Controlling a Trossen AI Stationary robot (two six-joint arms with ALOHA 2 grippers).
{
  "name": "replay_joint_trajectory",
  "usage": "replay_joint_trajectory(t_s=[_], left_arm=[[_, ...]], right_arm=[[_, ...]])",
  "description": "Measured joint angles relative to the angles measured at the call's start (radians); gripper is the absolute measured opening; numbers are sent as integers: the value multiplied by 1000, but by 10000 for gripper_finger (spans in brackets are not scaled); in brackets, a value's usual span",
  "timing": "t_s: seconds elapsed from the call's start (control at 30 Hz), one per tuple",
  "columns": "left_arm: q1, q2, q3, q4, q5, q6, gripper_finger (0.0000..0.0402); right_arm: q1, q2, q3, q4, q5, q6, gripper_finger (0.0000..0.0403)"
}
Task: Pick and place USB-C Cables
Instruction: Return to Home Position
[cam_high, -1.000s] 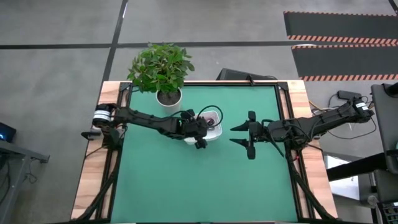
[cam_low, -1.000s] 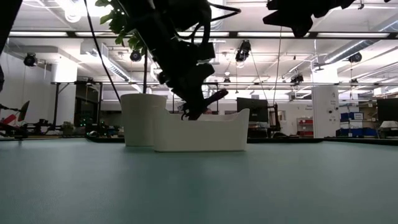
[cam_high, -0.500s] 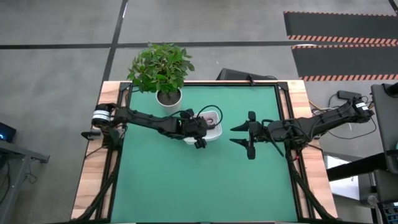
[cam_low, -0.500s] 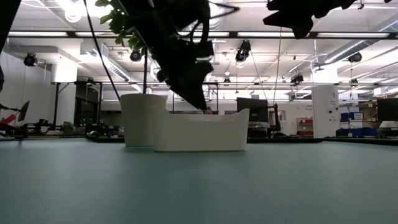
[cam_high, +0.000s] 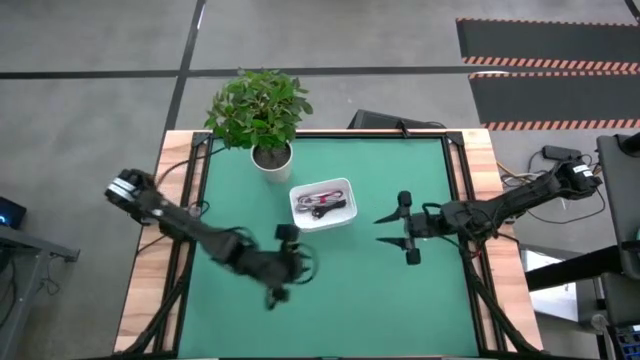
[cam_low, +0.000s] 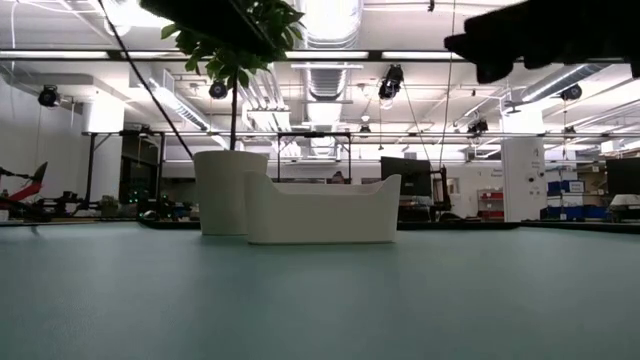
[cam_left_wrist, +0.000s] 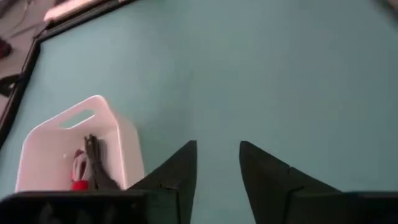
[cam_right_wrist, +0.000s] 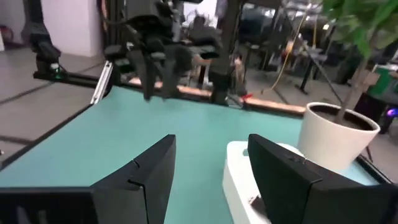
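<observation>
The USB-C cables lie bundled inside a white tray near the table's far middle: one dark red, one white with a red tie, one black. The left wrist view shows them against the tray's wall. My left gripper hovers open over bare green mat on the tray's near side, holding nothing; its fingers point over the mat. My right gripper hangs open to the right of the tray, facing it, empty.
A potted plant in a white pot stands just beyond the tray's far-left corner. Green mat spreads wide on the near side. Wooden table edges and black frame rails flank the mat.
My left gripper has risen out of the white tray and swung toward the table's near edge and a little left, leaving the tray and its cables uncovered. My right gripper has drifted slightly toward the near edge.
</observation>
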Motion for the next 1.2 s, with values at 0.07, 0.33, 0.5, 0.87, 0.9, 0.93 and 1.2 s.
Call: replay_joint_trajectory(t_s=[0.07,0.33,0.5,0.87,0.9,0.93,1.2], left_arm=[[-60,-80,-64,19,-31,-39,88],[-118,-483,-430,329,-57,-59,7],[5,-655,-714,706,-37,67,2],[287,-1100,-880,544,242,116,0],[291,-1139,-882,499,241,114,0],[293,-1175,-887,466,241,105,0],[292,-1409,-990,371,246,66,0]], right_arm=[[-2,-19,-57,73,10,-10,194],[-8,-127,-175,187,95,-46,194],[-25,-195,-184,185,85,-85,180],[-51,-336,-182,88,79,-138,91],[-51,-347,-182,72,79,-138,82],[-51,-357,-182,56,79,-138,74],[-51,-418,-200,5,31,-165,17]])
